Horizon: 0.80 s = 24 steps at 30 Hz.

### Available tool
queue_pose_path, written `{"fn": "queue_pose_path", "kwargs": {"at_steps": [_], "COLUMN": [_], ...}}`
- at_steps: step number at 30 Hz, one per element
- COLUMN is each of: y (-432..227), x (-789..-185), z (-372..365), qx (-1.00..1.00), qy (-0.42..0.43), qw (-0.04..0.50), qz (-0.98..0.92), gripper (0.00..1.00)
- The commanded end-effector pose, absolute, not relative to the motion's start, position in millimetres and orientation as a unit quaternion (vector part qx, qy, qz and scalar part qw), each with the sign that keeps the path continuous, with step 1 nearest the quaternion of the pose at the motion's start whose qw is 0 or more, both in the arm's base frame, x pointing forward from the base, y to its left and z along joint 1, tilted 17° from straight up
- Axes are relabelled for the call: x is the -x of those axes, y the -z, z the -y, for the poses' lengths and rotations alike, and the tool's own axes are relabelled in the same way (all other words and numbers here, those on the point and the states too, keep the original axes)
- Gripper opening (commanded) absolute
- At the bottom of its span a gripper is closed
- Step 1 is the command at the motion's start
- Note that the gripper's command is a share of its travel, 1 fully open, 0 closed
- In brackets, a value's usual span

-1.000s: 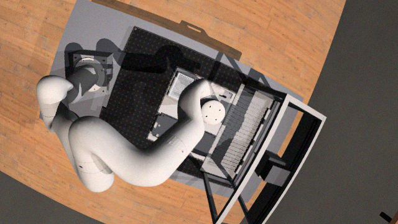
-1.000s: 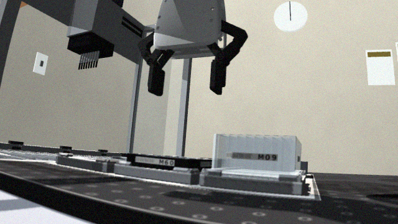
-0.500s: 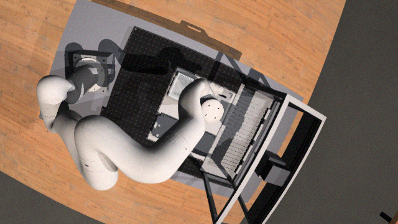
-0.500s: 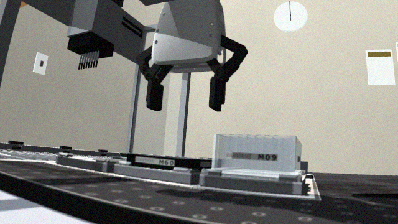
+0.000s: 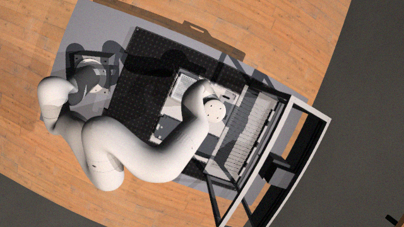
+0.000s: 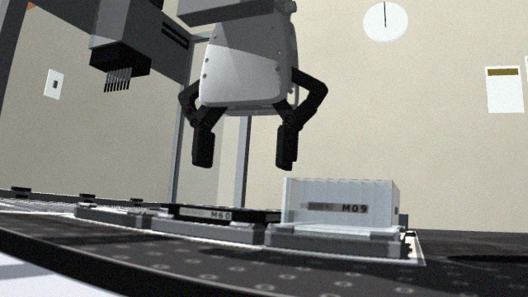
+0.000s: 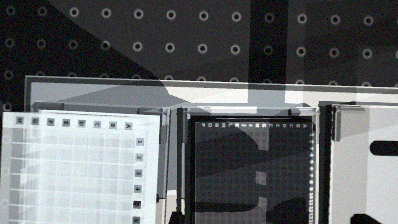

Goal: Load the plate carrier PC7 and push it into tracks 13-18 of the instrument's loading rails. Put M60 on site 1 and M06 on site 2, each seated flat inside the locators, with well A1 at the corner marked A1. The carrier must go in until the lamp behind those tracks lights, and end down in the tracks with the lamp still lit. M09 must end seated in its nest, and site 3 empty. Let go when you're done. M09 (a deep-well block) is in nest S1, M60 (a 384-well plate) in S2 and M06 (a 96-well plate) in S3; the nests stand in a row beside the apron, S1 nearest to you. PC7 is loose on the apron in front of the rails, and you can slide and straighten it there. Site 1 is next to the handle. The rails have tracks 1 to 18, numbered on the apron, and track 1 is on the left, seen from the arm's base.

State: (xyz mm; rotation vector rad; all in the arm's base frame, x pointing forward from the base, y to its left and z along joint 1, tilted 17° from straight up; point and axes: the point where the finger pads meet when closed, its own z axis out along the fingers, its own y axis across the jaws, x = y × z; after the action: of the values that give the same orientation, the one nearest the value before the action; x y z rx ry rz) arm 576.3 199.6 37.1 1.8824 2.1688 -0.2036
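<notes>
My gripper (image 6: 244, 158) is open and empty, hanging above the dark 384-well plate M60 (image 6: 223, 214) with clear air between fingers and plate. M60 lies flat in its nest and fills the middle of the wrist view (image 7: 252, 170). The tall white deep-well block M09 (image 6: 339, 202) sits in the nearest nest, to the right of the fingers; it shows at the left of the wrist view (image 7: 77, 167). A light nest (image 7: 365, 165) lies at the right of the wrist view, and I cannot tell what it holds. The arm (image 5: 202, 104) partly hides the nests from above; the carrier is mostly hidden.
The loading rails (image 5: 249, 132) lie beyond the nests inside the instrument frame (image 5: 284, 148). A pipetting head with tips (image 6: 120, 62) hangs up at the left. The nest row sits on a dark perforated breadboard (image 7: 200, 40).
</notes>
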Motion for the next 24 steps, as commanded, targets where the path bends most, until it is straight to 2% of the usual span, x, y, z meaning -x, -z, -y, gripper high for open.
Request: {"fn": "queue_pose_path", "kwargs": {"at_steps": [1, 24], "y": [-34.2, -13.3], "x": [-578.2, -580.5], "z": [-199.3, -193.4], "qx": [-0.648, -0.648], "qy": [0.069, 0.069], "qw": [0.132, 0.132], "qz": [-0.747, -0.747], "gripper": [1.00, 1.00]}}
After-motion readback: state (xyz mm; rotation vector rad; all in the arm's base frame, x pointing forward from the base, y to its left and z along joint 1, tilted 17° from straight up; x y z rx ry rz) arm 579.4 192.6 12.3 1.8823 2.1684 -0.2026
